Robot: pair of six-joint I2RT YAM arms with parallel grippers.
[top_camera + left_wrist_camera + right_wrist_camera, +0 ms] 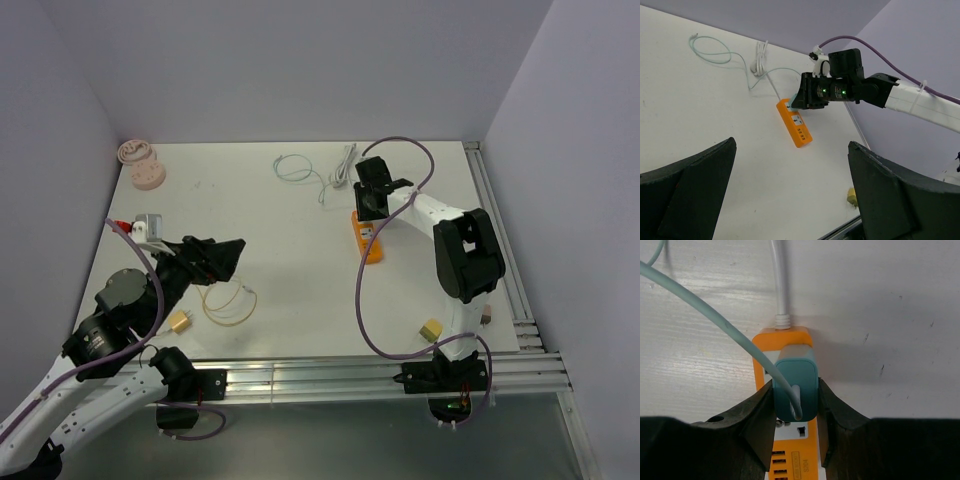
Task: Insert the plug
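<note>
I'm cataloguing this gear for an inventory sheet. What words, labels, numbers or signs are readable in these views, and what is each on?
"S004", as best it reads, printed sideways: on the orange power strip, near its lower end in the right wrist view, below the teal plug gripped by the right pincer.
Other small marks on the strip's face: too small to read.
Nothing else shows legible text.

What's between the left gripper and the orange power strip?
Only bare table, shown in the left wrist view between the left gripper and orange power strip.
</note>
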